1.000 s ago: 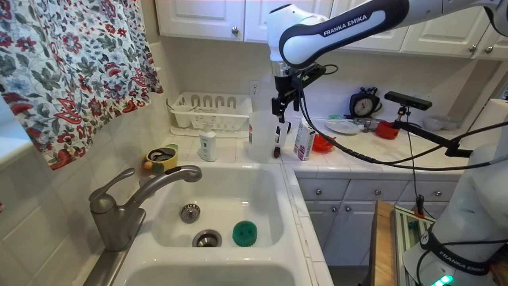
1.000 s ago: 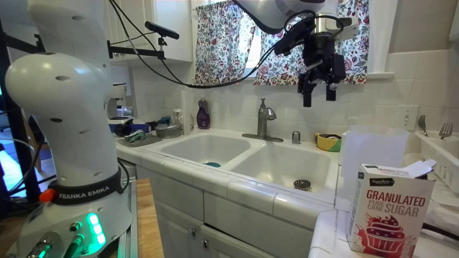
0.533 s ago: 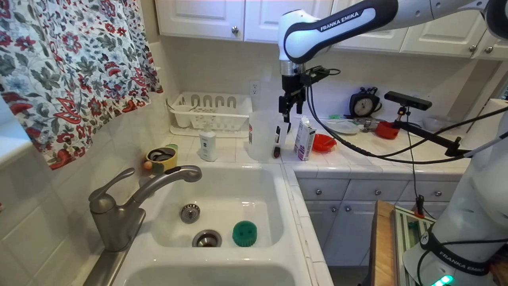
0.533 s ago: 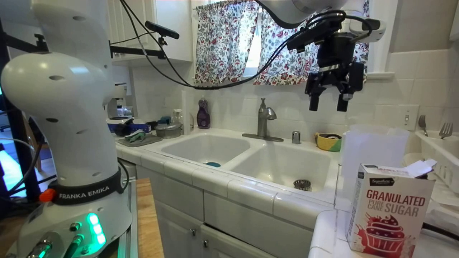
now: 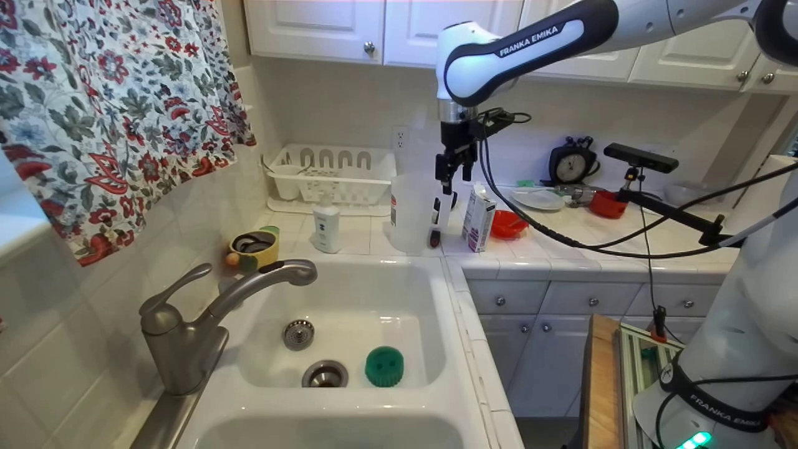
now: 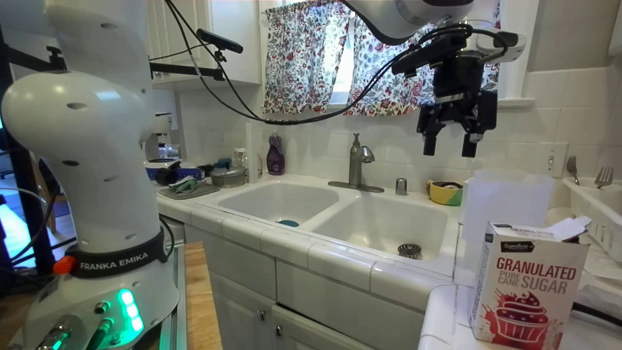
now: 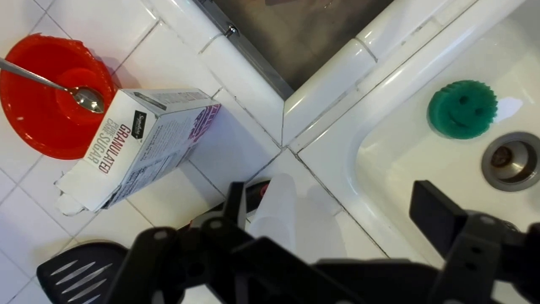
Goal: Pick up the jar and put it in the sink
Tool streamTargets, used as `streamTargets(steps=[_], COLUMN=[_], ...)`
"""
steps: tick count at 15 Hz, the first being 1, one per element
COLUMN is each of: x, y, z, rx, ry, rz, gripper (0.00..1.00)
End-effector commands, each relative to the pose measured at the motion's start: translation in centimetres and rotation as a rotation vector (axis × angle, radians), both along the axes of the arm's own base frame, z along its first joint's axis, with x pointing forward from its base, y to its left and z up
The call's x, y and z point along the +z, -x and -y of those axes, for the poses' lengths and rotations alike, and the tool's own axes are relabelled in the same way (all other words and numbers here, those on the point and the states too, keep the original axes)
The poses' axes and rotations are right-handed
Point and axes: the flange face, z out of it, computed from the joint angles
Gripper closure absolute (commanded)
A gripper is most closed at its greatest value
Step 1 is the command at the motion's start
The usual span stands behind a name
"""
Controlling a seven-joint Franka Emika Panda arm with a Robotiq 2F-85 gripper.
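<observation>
Translucent plastic jar (image 6: pixel 508 199) stands upright on the white-tiled tabletop (image 5: pixel 358 240), just beside the double-basin white sink (image 5: pixel 374 290) and outside it. In an exterior view it sits at right, partly hidden by the granulated sugar carton (image 6: pixel 527 287) at lower right. Claw (image 6: pixel 449 148) is released, jaws spaced apart, at upper right of that frame, up and left of the jar. In an exterior view a white bottle (image 5: pixel 326 229) stands left of the jar, white dish rack (image 5: pixel 349 179) behind. Wrist view: green smiley-face scrubber (image 7: pixel 463 110) lies in the sink at right, near the round metal drain (image 7: pixel 511 161); red bowl (image 7: pixel 29 112) with a metal spoon (image 7: pixel 88 99) in it, upper left; black slotted spatula (image 7: pixel 81 272), lower left.
</observation>
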Motion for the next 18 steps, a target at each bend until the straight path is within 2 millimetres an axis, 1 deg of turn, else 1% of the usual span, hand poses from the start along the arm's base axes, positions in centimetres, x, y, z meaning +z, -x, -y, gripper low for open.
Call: streamTargets(steps=[1, 3, 5, 10, 14, 18], x=[-1.1, -1.6, -2.4, -4.3, -4.8, -4.9], y=[-1.0, -1.8, -2.4, -3.2, -4.1, -4.6], z=[1.8, 2.8, 3.3, 3.3, 3.3, 3.8], rx=[0.045, 0.045, 0.055, 0.074, 0.065, 0.041], ry=[-0.006, -0.005, -0.010, -0.017, -0.035, -0.057], rz=[0.022, 0.060, 0.083, 0.091, 0.121, 0.142], gripper=[0.00, 0.00, 0.00, 0.00, 0.00, 0.00])
